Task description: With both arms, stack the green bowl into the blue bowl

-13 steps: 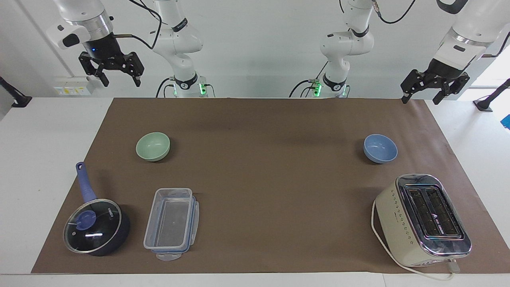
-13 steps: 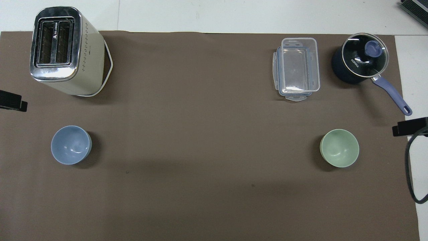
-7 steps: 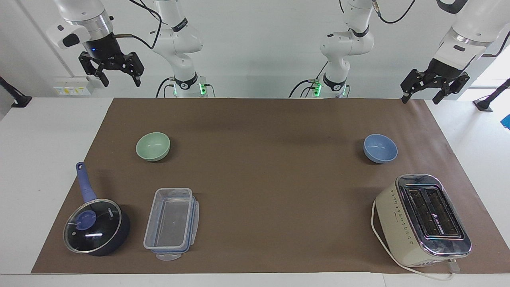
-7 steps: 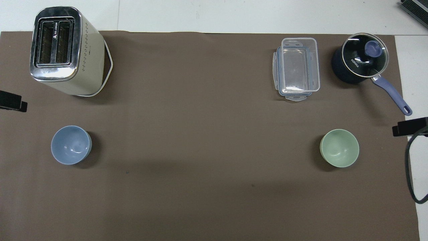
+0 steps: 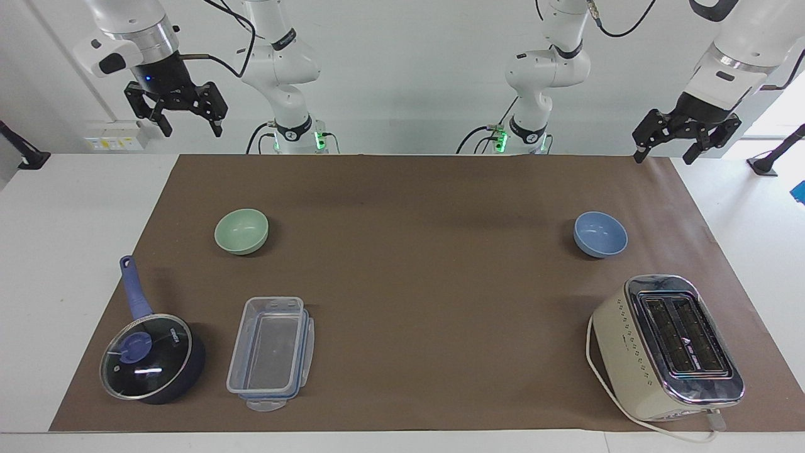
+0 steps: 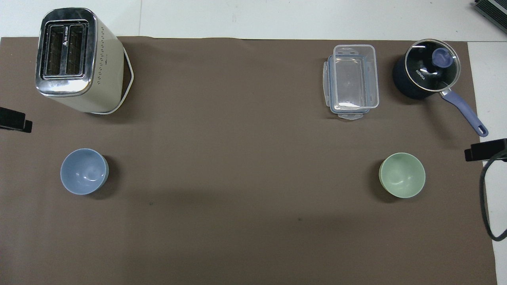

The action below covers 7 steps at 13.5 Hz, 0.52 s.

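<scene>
The green bowl (image 5: 241, 231) (image 6: 402, 175) stands upright and empty on the brown mat toward the right arm's end. The blue bowl (image 5: 600, 234) (image 6: 84, 171) stands upright and empty toward the left arm's end, about as far from the robots as the green bowl. My right gripper (image 5: 190, 126) hangs open and empty, high over the mat's side at the green bowl's end. My left gripper (image 5: 676, 148) hangs open and empty, high over the mat's side at the blue bowl's end. Only their tips show in the overhead view (image 6: 14, 120) (image 6: 485, 149).
A cream toaster (image 5: 668, 346) stands farther from the robots than the blue bowl. A clear plastic container (image 5: 270, 352) and a dark blue glass-lidded saucepan (image 5: 151, 357) lie farther from the robots than the green bowl. The brown mat (image 5: 415, 283) lies bare between the bowls.
</scene>
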{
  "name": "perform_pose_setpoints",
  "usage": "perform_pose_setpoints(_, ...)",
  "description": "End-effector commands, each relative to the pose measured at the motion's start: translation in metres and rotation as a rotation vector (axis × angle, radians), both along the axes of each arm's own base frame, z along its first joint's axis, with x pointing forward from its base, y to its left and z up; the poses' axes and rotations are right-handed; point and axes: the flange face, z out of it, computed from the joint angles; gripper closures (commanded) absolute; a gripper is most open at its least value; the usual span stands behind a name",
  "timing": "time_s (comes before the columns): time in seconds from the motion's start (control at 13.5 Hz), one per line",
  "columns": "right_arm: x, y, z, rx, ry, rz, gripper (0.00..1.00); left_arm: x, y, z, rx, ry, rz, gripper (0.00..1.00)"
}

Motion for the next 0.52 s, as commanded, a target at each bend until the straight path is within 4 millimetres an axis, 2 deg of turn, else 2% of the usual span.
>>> perform_pose_setpoints(0.0, -0.0049, -0.0007, 0.002, 0.001, -0.005, 0.026, 0.0, -0.0068, 0.0017, 0.0011, 0.021, 0.006, 0.003, 0.0)
perform_pose_setpoints(0.45, -0.0049, -0.0015, 0.002, 0.001, -0.005, 0.023, 0.0, -0.0045, 0.0034, 0.0023, 0.021, -0.014, 0.006, 0.0)
